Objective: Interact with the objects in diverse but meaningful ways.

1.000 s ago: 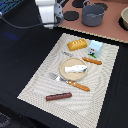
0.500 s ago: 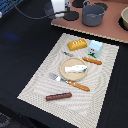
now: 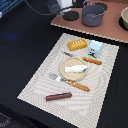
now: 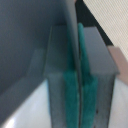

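Exterior view shows the brown sausage stick [image 3: 59,96] lying alone near the front edge of the striped placemat [image 3: 35,85]; I judge it light, stiff and smooth plastic, apt to roll, so best pinched across its middle. It is a short reddish-brown rod. Beyond it a white tube [image 3: 75,66] lies on a round tan plate [image 3: 65,74], with a fork [image 3: 68,82] just beside the plate; the tube looks light and slippery, best taken across its width. Farther back sit the yellow bread-like block [image 3: 77,45], probably light and rigid with flat sides to grasp, and the pale blue carton [image 3: 95,48], likely hollow and easily tipped. The grey pot [image 3: 93,14] stands on the brown board [image 3: 107,31] behind, heavier-looking, with a rim to hold. The gripper [image 4: 76,75], at the exterior view's top, has its teal pads partly open.
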